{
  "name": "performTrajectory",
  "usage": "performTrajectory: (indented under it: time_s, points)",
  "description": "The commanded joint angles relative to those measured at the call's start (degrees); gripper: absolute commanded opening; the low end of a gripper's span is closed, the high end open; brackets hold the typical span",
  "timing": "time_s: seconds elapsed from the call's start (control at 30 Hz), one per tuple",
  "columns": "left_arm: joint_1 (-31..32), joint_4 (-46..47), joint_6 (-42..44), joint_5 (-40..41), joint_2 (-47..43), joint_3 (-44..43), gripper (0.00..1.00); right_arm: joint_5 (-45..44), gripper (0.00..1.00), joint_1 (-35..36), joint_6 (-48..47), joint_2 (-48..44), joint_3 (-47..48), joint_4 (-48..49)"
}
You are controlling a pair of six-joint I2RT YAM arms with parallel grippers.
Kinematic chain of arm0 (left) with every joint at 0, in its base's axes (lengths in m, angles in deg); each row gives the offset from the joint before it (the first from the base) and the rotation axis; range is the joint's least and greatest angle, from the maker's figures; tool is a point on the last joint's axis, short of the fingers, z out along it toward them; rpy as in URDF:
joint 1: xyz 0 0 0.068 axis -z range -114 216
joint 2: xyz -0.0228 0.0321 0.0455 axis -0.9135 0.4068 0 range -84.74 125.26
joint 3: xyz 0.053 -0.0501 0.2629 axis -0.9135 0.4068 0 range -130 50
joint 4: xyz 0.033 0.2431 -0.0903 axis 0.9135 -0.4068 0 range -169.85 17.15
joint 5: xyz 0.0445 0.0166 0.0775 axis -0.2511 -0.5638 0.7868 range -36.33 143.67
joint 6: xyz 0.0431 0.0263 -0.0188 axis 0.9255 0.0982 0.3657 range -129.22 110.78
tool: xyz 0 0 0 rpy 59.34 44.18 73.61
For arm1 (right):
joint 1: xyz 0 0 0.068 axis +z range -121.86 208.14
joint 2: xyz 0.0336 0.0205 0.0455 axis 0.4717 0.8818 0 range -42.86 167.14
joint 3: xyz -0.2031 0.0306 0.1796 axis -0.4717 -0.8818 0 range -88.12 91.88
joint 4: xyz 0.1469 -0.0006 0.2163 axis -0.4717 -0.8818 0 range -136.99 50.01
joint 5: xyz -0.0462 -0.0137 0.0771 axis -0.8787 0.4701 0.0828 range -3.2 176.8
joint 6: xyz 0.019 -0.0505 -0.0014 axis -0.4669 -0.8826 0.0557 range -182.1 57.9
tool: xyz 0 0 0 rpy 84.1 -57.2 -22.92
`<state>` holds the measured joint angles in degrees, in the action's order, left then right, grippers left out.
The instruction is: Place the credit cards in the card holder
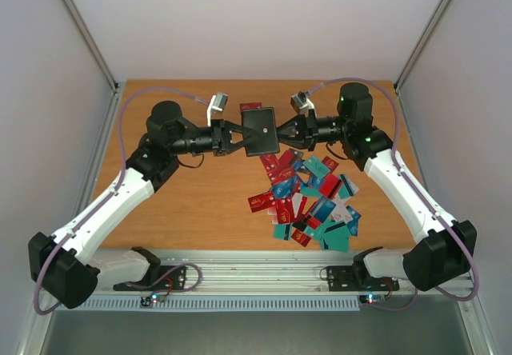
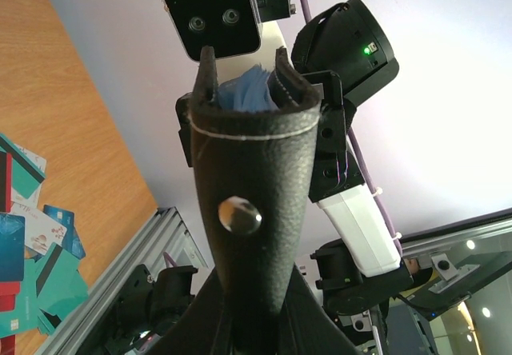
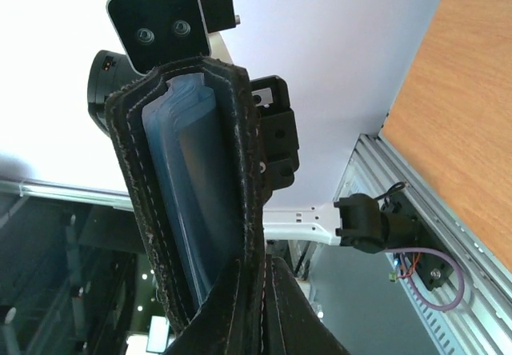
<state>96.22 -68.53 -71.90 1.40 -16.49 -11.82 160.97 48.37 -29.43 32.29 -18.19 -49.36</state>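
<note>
Card holder (image 1: 261,131) up in the air, and we have it pinched from both sides: left gripper (image 1: 242,137) clamped on one edge, right gripper (image 1: 282,133) clamped on the opposite edge, well above the table (image 1: 184,203). We judge this two-sided hold is meant to pass it from the left gripper to the right, and the blue inner sleeves (image 3: 188,211) gape open. Credit cards (image 1: 308,199) lie heaped below, none loaded that we can see.
</note>
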Motion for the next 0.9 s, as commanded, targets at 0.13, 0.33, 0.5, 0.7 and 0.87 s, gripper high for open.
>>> performTrajectory:
  time_s: [0.13, 0.33, 0.5, 0.7, 0.87]
  points:
    - [0.8, 0.8, 1.1, 2.1, 0.2, 1.6, 0.24, 1.5, 0.01, 1.8, 2.7, -1.1, -1.2, 2.7]
    - [0.2, -19.9, 12.5, 10.0, -2.0, -0.9, 0.62, -2.5, 0.01, 2.1, -7.1, 0.2, 0.9, -12.1]
    - [-0.5, -37.4, 22.9, 22.7, -4.8, -3.3, 0.92, -8.0, 0.01, 4.4, -15.9, 3.4, 5.2, -25.0]
    - [-0.7, -50.4, 30.2, 43.9, -8.6, -3.2, 1.0, -19.5, 0.01, 8.0, -21.8, 9.4, 10.7, -37.2]
    - [-0.8, -53.4, 34.4, 52.1, -11.0, -0.3, 1.0, -31.3, 0.01, 10.7, -23.8, 16.3, 16.5, -47.5]
